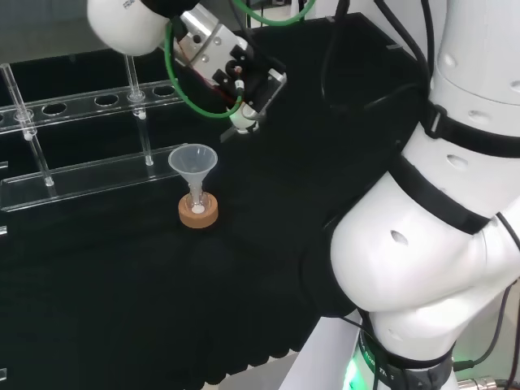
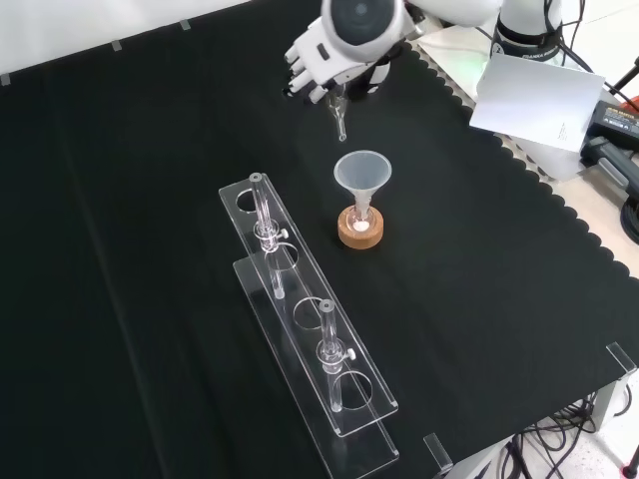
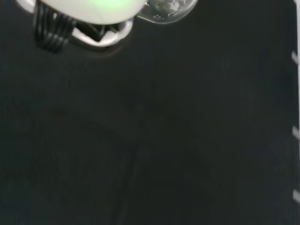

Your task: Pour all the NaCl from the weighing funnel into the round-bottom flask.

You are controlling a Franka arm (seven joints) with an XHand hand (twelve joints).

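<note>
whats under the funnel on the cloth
The funnel stands with its stem in a small flask seated on a cork ring. White powder shows at the flask's bottom; the ring hides the flask's underside.

White rounded arm links [image 1: 422, 244] with black bands, looped green cables [image 1: 183, 89].

A black cloth [image 2: 150, 249] covers the bench and ends in a scalloped edge [image 2: 559, 205] along the right of the front view, where a pale tabletop shows beyond it. Past that edge lie a sheet of white paper [image 2: 529, 100] and dark cables [image 2: 539, 454] (these hang below the bench corner). In the head view the cloth's far side meets a light grey surface [image 1: 41, 28].
</note>
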